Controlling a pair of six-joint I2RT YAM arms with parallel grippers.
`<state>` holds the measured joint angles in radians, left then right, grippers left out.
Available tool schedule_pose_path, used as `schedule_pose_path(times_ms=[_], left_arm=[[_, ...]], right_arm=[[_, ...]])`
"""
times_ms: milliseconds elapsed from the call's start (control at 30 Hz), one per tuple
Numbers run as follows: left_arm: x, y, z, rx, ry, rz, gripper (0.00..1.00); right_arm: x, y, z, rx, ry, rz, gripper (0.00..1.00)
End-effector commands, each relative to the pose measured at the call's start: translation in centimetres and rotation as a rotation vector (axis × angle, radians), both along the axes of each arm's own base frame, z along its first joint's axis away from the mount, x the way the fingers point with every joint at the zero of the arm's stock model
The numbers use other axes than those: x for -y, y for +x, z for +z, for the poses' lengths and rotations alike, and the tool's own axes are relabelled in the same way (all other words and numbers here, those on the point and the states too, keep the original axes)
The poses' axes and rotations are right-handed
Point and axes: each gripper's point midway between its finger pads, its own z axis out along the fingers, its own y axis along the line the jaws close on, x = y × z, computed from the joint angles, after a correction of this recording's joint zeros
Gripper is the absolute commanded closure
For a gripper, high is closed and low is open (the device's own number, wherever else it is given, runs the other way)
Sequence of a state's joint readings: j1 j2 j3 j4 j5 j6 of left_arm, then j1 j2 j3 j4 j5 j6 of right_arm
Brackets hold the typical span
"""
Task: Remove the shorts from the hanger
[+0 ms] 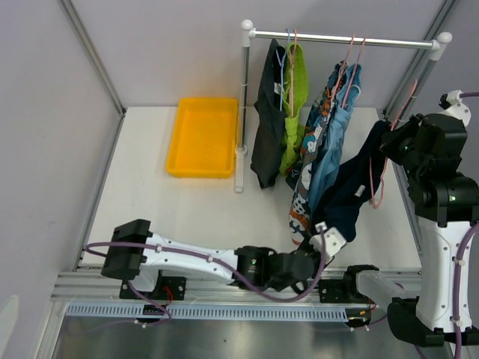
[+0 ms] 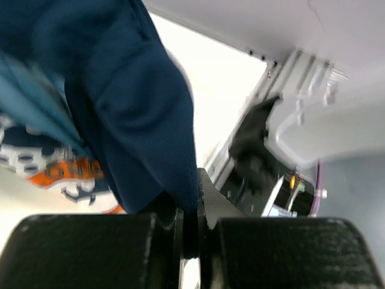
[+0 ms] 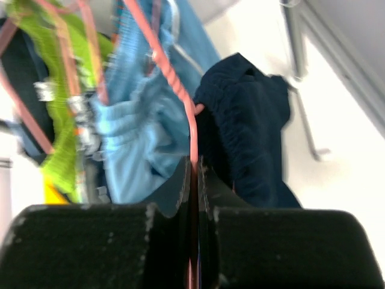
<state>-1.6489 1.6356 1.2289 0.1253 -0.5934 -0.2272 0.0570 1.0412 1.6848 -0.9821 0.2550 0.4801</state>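
The left arm (image 1: 194,258) lies low, stretched rightward along the near edge of the surface (image 1: 150,194). Its left gripper (image 1: 327,239) is clenched on the lower hem of the navy shorts (image 1: 350,191). The right arm (image 1: 438,224) stands upright at the right side, and the right gripper (image 1: 389,143) is clamped on the wire of the pink hanger (image 1: 373,191) carrying the waistband. The navy shorts run diagonally: waistband up-right at the right gripper, hem down-left in the left gripper. The light blue shorts (image 1: 334,146) hang from the rail (image 1: 344,39) just left of them.
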Motion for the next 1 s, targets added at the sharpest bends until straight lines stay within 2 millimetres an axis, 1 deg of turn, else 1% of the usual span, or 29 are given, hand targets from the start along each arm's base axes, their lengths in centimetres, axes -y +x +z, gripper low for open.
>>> schedule_pose_path(times_ms=[0,33,67,100,133,167,200,233,267,300,333,367,400,433,500,533,567,600,633,667,700,733,767,800,833,867,900,933,967], left_arm=[[2.7,5.0,3.4,-0.038,-0.045,0.055,1.0],[3.1,6.4,3.4,-0.046,-0.043,0.07,1.0],[3.3,9.5,2.5,-0.051,-0.024,0.113,1.0],[4.1,10.6,5.3,-0.052,-0.058,0.106,1.0],[4.3,11.9,5.3,-0.057,-0.051,0.121,1.0],[4.9,14.7,5.4,-0.064,-0.047,0.156,1.0],[5.3,15.7,4.7,-0.082,-0.019,0.159,1.0],[5.8,16.2,7.7,-0.106,-0.047,0.145,1.0],[5.7,17.4,6.7,-0.125,-0.012,0.166,1.0],[6.0,17.5,5.4,-0.137,0.026,0.17,1.0],[5.8,17.0,4.7,-0.143,0.05,0.158,1.0],[6.1,15.4,4.8,-0.137,0.04,0.125,1.0],[5.3,14.0,7.7,-0.119,-0.02,0.101,1.0],[4.9,11.7,4.0,-0.12,0.033,0.08,1.0],[2.6,9.1,5.0,-0.134,0.007,0.066,1.0],[1.9,6.9,3.4,-0.177,0.023,0.043,1.0],[1.3,5.5,3.9,-0.195,0.005,0.026,1.0],[0.2,4.0,2.1,-0.221,0.033,0.01,1.0],[-1.3,1.3,3.0,-0.217,0.014,-0.036,1.0],[-2.3,0.0,2.2,-0.212,0.038,-0.05,1.0],[-3.1,-1.4,2.5,-0.2,0.04,-0.072,1.0],[-4.2,-3.8,3.9,-0.191,0.021,-0.119,1.0],[-5.4,-4.0,3.2,-0.168,0.045,-0.092,1.0],[-6.6,-4.6,2.9,-0.162,0.071,-0.085,1.0],[-7.8,-5.7,4.0,-0.163,0.051,-0.1,1.0],[-9.1,-5.4,2.7,-0.158,0.08,-0.075,1.0],[-10.1,-5.5,2.5,-0.178,0.081,-0.062,1.0],[-11.1,-5.4,1.5,-0.185,0.093,-0.058,1.0],[-12.4,-5.2,3.0,-0.2,0.041,-0.059,1.0]], right_arm=[[-2.6,-2.5,4.0,0.118,0.11,0.117,1.0],[-3.7,-4.0,4.2,0.128,0.142,0.175,1.0],[-4.2,-4.9,3.6,0.101,0.175,0.194,1.0],[-4.5,-5.9,3.9,0.111,0.188,0.207,1.0],[-5.1,-6.5,4.0,0.104,0.203,0.242,1.0],[-5.7,-7.4,3.5,0.061,0.216,0.27,1.0],[-5.9,-8.3,5.0,0.09,0.215,0.289,1.0],[-6.0,-8.8,5.5,0.089,0.212,0.303,1.0],[-6.1,-8.7,5.1,0.045,0.213,0.306,1.0],[-6.0,-9.4,7.0,0.091,0.192,0.312,1.0],[-5.7,-9.5,7.1,0.086,0.18,0.302,1.0],[-5.1,-8.5,7.3,0.08,0.16,0.271,1.0],[-4.9,-8.1,7.8,0.092,0.143,0.265,1.0],[-4.7,-7.5,8.5,0.117,0.114,0.265,1.0],[-4.5,-5.3,8.4,0.108,0.091,0.258,1.0],[-4.5,-4.1,8.7,0.124,0.073,0.262,1.0],[-4.5,-2.4,8.4,0.109,0.068,0.26,1.0],[-4.3,-1.4,8.4,0.108,0.06,0.25,1.0],[-4.3,-0.3,9.0,0.136,0.046,0.252,1.0],[-4.1,0.6,9.2,0.145,0.036,0.241,1.0],[-3.5,2.4,8.7,0.127,0.024,0.208,1.0],[-3.3,3.5,9.2,0.148,0.006,0.201,1.0],[-3.1,4.1,9.9,0.17,-0.005,0.194,1.0],[-3.0,5.8,9.5,0.154,-0.013,0.185,1.0],[-2.6,6.6,10.0,0.174,-0.026,0.168,1.0],[-2.5,7.0,11.2,0.208,-0.037,0.163,1.0],[-2.4,7.6,11.6,0.217,-0.042,0.159,1.0],[-2.4,9.2,11.1,0.2,-0.045,0.155,1.0],[-2.2,9.8,11.3,0.203,-0.054,0.15,1.0]])
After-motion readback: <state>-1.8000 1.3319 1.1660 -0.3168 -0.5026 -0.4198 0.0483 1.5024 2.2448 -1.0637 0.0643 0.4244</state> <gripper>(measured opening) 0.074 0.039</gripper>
